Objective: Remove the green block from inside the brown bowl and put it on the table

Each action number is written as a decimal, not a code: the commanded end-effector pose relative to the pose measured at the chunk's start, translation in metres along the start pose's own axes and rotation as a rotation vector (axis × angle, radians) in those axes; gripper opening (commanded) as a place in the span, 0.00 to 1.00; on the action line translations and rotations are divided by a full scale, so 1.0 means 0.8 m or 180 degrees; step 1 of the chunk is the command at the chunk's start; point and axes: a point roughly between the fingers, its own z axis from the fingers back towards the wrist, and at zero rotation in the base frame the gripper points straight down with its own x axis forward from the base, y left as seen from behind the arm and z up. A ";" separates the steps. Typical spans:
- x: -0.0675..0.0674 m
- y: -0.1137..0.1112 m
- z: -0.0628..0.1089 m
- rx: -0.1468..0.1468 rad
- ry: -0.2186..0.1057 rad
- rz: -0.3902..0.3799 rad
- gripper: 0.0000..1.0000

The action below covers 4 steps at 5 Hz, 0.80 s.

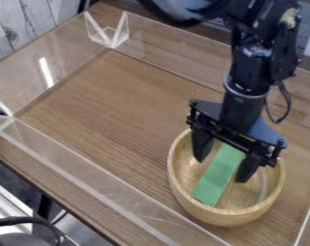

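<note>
Tabletop [100, 110] — near right: brown bowl [185, 190] containing green block [218, 179]; gripper [231, 146] above — jaws released.

1. Single view, labelled camera; no second view is sharing any part of the scene.
2. Camera is looking from above the bench [100, 115], facing obliquely downward; the bowl's [183, 197] interior and rim are both showing.
3. Framing is running at a slant: the clear acrylic walls [86, 187] are crossing the picture diagonally at lower left.
4. Range is moderate: the view is taking in a broad stretch of bench, with the bowl sitting large at lower right, wholly in frame.
5. Arm [253, 58] is entering at the upper right; the top edge is cutting it off, so its base is lying outside the view.
</note>
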 end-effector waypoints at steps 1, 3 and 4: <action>0.006 -0.002 0.003 -0.0034 -0.0070 -0.0001 1.00; 0.008 -0.003 -0.011 -0.0031 -0.0013 -0.0009 1.00; 0.009 -0.003 -0.017 -0.0028 0.0012 -0.0011 1.00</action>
